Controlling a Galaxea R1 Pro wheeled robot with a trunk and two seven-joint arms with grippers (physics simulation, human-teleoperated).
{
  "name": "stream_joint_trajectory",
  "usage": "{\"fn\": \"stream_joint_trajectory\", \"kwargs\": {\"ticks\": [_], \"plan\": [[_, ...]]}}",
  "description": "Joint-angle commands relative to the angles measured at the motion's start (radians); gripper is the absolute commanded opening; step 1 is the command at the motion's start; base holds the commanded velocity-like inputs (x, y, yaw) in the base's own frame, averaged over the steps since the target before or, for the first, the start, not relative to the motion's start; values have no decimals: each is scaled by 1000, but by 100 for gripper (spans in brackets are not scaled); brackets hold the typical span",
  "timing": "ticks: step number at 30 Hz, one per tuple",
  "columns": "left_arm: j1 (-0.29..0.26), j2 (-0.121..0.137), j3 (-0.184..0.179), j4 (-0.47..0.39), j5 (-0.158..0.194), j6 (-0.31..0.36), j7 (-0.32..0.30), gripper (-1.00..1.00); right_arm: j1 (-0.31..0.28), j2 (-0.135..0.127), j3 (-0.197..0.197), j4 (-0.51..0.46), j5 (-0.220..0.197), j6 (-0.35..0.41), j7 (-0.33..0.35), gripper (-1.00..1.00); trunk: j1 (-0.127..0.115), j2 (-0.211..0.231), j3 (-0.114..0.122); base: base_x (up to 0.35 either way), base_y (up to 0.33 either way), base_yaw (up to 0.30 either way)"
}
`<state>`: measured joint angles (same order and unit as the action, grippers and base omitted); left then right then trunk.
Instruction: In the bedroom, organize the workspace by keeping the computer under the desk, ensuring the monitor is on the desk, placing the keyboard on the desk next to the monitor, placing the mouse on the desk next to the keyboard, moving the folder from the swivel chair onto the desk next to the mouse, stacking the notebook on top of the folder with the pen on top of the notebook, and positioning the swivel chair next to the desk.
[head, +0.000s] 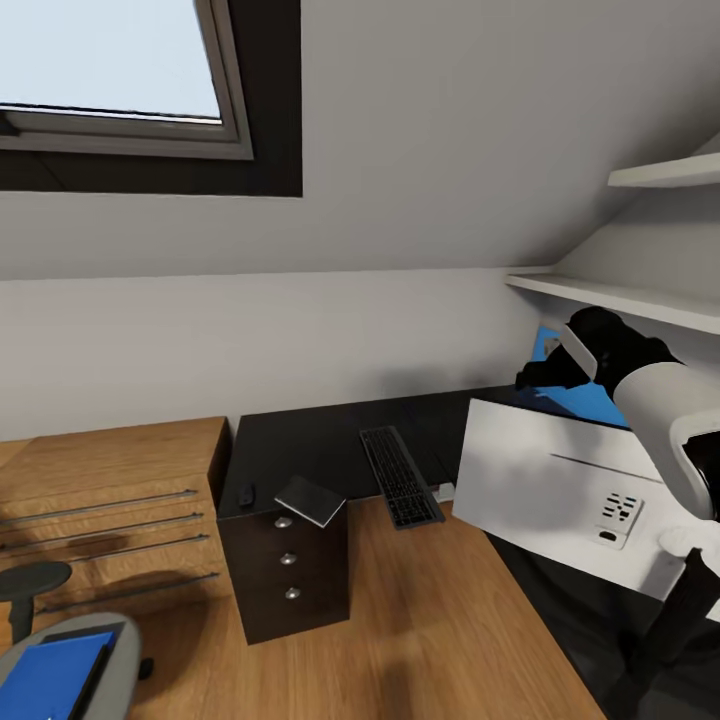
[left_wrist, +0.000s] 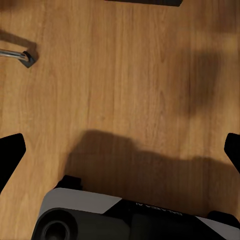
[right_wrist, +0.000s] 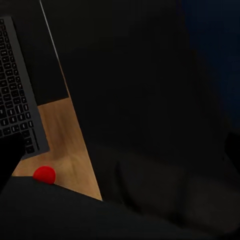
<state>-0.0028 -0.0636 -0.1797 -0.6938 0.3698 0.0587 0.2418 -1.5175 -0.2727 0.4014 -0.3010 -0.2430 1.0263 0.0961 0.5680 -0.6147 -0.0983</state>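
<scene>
I hold the big monitor (head: 545, 490) up high; my right pincer (head: 548, 375) is in view at its top edge. It looks heavy, stiff and smooth, so its top edge is best.

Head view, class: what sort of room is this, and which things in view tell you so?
Probably an attic bedroom or home office: a skylight window in a sloping ceiling, a black-topped desk with a keyboard on it, and a grey swivel chair holding a blue folder.

Skylight window (head: 110, 60); wall shelves (head: 620, 297)
</scene>
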Motion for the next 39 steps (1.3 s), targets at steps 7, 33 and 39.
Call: {"fn": "stream_joint_trajectory", "kwargs": {"ticks": [7, 33, 39], "plan": [[0, 1, -4, -3, 8, 4, 8, 100, -1, 0, 8, -1, -2, 1, 7, 100, 0, -2, -2, 83, 0, 0], [0, 1, -3, -3, 8, 4, 8, 100, 7, -2, 7, 25, -4, -12, 8, 100, 0, -2, -27, 37, 0, 0], [0, 1, -3, -3, 8, 4, 8, 100, 13, -2, 7, 33, -4, -14, 8, 100, 0, -2, -36, 0, 0, 0]]}}
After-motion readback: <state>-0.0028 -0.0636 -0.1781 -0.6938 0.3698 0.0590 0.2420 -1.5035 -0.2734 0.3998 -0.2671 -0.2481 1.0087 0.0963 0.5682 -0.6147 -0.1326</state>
